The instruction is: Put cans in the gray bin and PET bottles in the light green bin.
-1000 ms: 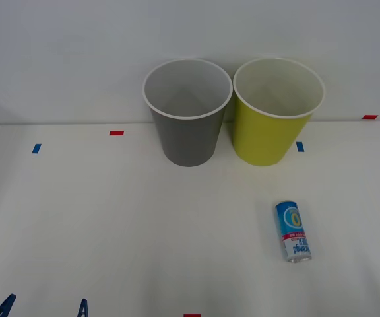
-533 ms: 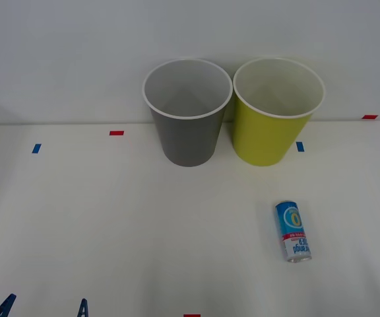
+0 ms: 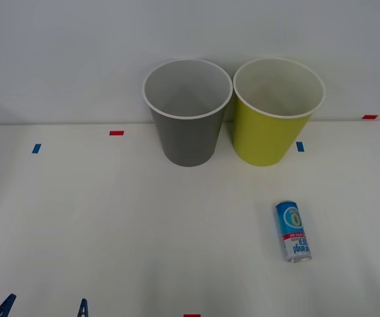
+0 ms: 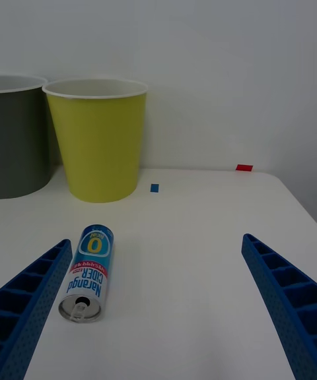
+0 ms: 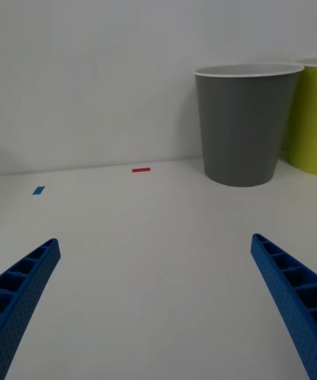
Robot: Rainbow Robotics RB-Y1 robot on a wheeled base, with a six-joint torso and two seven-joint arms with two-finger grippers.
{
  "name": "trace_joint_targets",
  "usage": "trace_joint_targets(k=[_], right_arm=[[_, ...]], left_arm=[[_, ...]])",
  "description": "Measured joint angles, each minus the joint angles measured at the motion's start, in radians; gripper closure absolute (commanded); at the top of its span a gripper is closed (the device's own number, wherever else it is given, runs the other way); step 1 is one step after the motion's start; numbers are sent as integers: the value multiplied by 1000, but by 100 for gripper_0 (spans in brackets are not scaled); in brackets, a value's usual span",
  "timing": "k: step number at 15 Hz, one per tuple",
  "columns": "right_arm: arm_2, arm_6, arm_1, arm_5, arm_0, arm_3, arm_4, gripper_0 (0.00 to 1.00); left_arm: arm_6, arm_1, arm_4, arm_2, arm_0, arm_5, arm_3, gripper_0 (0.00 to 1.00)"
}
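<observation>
With both end effectors, left (image 5: 158, 314) and right (image 4: 158, 307), open at the frame bottom, the can (image 3: 292, 231) lower right awaited grasping for the gray bin (image 3: 187, 112).

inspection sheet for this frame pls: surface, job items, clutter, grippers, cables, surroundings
Surface: white table, with small red and blue tape marks along its edges.
Job's things: one can lying on its side on the robot's right, in front of the light green bin. The gray bin stands upright beside the light green bin at the table's far edge. The visible inside of both bins looks empty. No PET bottle seen.
Clutter: nothing seen.
Grippers: left gripper open over bare table at the near edge, facing the gray bin; right gripper open at the near edge, with the can lying by one finger, not held.
Cables: nothing seen.
Surroundings: plain pale wall behind the table.
</observation>
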Motion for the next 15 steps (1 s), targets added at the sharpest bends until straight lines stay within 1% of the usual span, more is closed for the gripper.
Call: trace_joint_targets(k=[15], right_arm=[[0,0,0,0,0,0,0,11]], left_arm=[[0,0,0,0,0,0,0,0]])
